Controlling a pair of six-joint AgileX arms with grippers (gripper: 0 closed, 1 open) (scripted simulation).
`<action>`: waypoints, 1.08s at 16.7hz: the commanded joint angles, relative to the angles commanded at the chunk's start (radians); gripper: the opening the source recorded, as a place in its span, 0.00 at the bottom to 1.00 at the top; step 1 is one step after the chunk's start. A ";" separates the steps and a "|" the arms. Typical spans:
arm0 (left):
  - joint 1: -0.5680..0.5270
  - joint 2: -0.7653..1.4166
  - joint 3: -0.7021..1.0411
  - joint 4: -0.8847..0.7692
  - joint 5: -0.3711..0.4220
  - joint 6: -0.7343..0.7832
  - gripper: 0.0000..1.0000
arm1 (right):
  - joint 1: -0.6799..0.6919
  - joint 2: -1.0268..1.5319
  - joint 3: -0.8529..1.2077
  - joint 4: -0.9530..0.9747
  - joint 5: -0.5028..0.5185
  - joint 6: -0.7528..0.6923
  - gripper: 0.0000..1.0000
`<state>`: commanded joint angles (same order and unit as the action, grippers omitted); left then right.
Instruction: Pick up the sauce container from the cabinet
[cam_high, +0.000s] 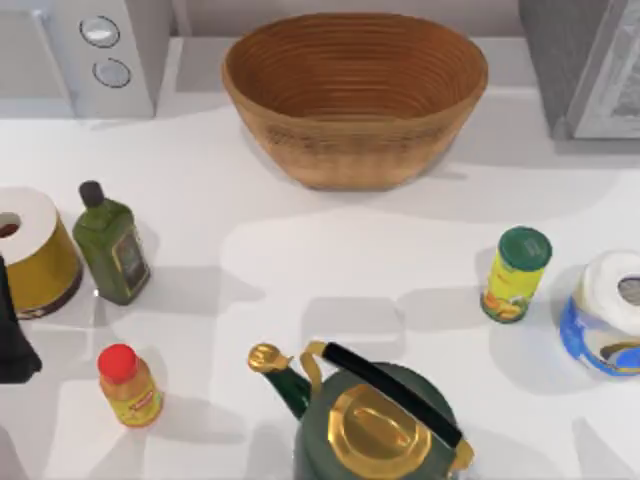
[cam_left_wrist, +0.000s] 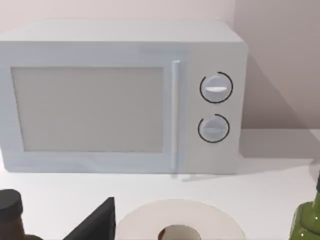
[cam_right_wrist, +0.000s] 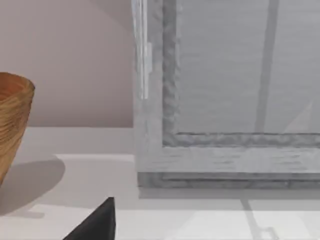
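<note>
Two claws of unknowable opening, left claw (cam_high: 15, 350) at table's (cam_high: 330, 270) left edge, cabinet (cam_right_wrist: 225, 100) shut.

Open table (cam_high: 330, 260) between basket (cam_high: 355, 95), kettle (cam_high: 375, 420)

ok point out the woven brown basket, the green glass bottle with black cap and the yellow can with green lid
woven brown basket (cam_high: 355, 150), top view, front outer wall
green glass bottle with black cap (cam_high: 117, 255), top view, label on its body
yellow can with green lid (cam_high: 525, 247), top view, lid's centre
</note>
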<state>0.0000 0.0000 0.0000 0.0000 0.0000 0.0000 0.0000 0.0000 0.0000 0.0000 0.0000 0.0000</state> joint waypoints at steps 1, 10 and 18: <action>0.000 0.000 0.000 0.000 0.000 0.000 1.00 | 0.000 0.000 0.000 0.000 0.000 0.000 1.00; 0.000 0.000 0.000 0.000 0.000 0.000 1.00 | 0.045 0.308 0.375 -0.089 0.046 0.005 1.00; 0.000 0.000 0.000 0.000 0.000 0.000 1.00 | 0.122 0.890 1.139 -0.281 0.134 0.007 1.00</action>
<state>0.0000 0.0000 0.0000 0.0000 0.0000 0.0000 0.1216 0.8904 1.1395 -0.2813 0.1343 0.0070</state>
